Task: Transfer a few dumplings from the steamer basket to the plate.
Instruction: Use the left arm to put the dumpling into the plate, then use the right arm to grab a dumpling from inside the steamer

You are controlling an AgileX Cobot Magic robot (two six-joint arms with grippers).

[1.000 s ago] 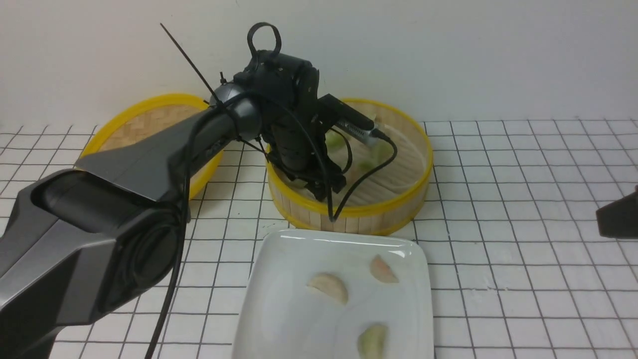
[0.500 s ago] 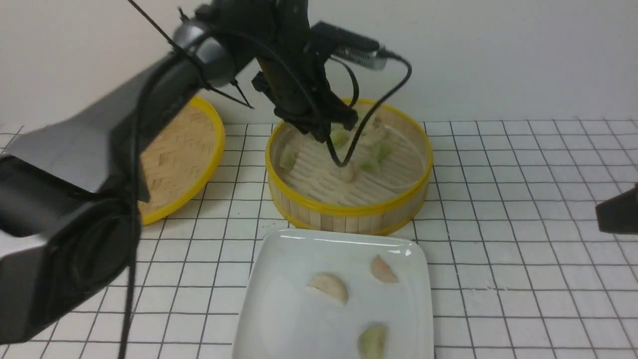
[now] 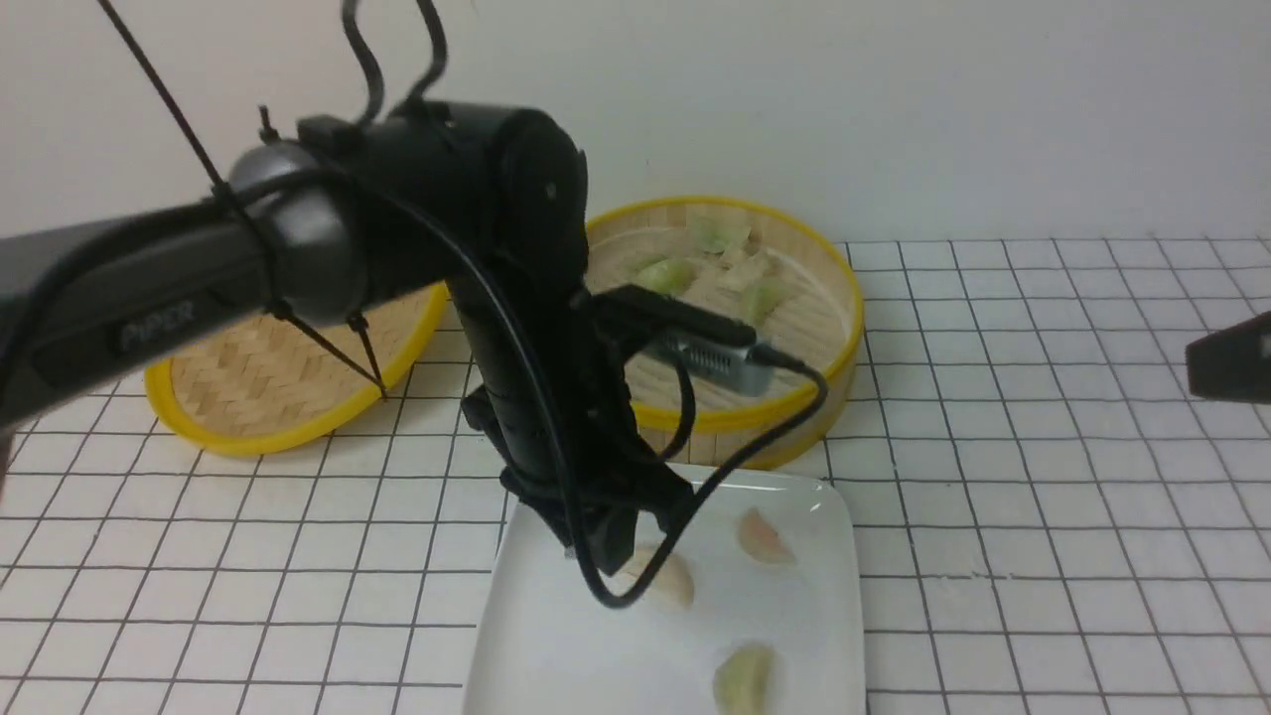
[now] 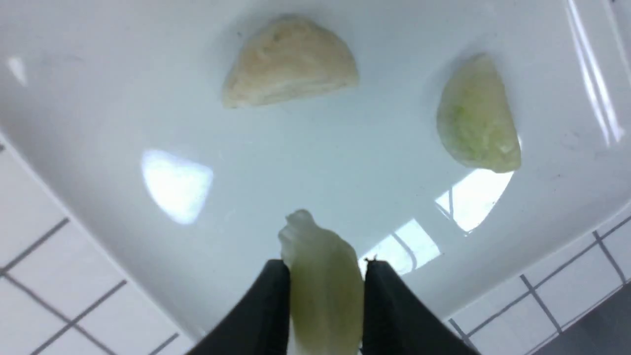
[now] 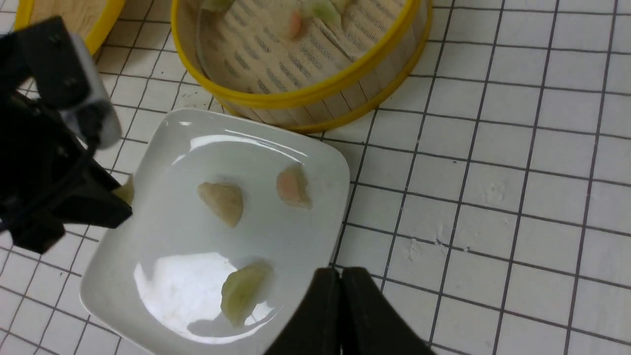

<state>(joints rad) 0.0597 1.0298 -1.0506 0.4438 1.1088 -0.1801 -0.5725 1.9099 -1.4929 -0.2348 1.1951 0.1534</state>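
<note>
Jaws of the left arm (image 4: 326, 296) are clamped on a green dumpling (image 4: 323, 276), which has moved from the steamer basket (image 3: 849, 387) to over the plate (image 3: 635, 655); three others lie there. Right jaws (image 5: 340, 271) are together. Remaining seems only the release.

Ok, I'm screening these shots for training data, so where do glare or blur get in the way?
Left wrist view: bright reflections on the plate, one touching the green dumpling; right wrist view: broad glare across the plate, near its green dumpling; front view: left arm somewhat soft.
</note>
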